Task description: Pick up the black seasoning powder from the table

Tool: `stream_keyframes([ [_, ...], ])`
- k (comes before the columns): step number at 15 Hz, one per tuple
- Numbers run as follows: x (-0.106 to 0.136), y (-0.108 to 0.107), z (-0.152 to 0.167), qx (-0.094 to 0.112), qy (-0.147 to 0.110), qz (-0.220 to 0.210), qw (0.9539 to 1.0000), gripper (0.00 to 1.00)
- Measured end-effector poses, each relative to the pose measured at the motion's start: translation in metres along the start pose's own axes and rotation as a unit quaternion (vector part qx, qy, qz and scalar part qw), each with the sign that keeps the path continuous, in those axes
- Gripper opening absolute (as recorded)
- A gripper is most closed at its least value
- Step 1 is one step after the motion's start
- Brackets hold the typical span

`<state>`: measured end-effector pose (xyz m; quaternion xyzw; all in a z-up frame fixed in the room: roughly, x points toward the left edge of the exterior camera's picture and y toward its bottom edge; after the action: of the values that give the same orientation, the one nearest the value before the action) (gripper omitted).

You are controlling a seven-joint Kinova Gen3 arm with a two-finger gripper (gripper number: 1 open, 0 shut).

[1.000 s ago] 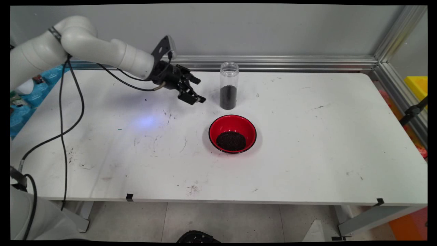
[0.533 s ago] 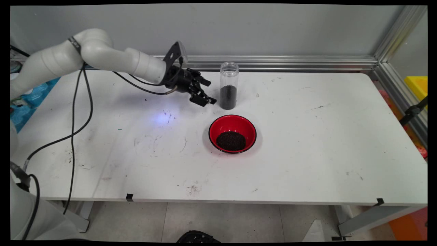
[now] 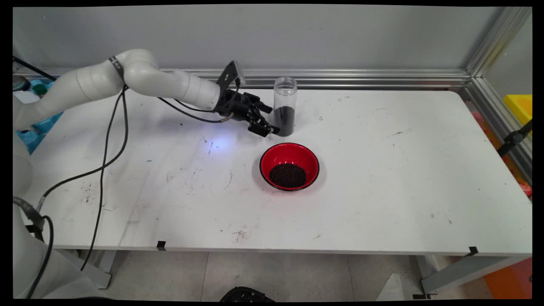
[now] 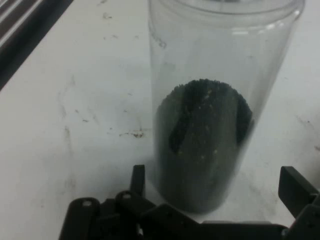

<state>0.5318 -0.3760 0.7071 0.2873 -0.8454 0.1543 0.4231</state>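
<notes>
My claw (image 3: 272,123) – fingers spread – flanks the clear plastic jar of dark granules (image 4: 210,125); not yet gripped

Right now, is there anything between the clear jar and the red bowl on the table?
No. In the main view only bare white table separates the clear jar from the red bowl, which stands nearer the camera.

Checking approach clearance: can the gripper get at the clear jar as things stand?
Probably yes: the gripper is open at the jar's lower part, nothing between them; the red bowl sits apart.
</notes>
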Motion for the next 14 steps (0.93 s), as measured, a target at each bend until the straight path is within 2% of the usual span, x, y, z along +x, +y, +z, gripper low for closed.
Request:
stream_keyframes([
  [14,-0.01,-0.006,0.044,-0.007,0.015,-0.014,0.9998,1.0],
])
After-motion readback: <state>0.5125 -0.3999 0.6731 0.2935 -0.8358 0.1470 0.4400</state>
